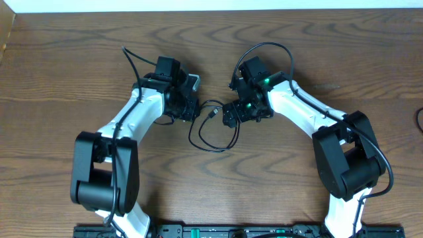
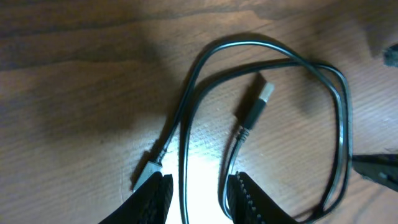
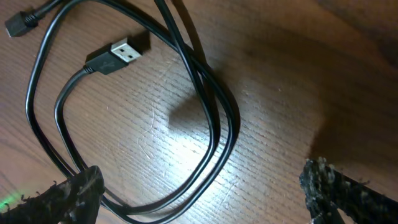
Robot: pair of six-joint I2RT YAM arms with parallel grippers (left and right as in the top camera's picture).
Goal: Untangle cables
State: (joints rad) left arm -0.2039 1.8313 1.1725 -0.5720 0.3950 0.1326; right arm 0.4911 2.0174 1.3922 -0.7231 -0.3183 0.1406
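A black cable lies in a loose double loop on the wooden table between my two grippers. Its USB plug rests inside the loop, and a small plug lies at the loop's edge. My left gripper hovers low over the loop's left side, jaws part open. One strand runs through the gap and another passes beneath the right finger. My right gripper stands wide open over the loop's right side, the doubled strands curving between its fingers, untouched.
The right gripper's fingertip shows at the edge of the left wrist view. The arms' own thick black wires arch above the wrists. A pale wall edge bounds the far side of the table.
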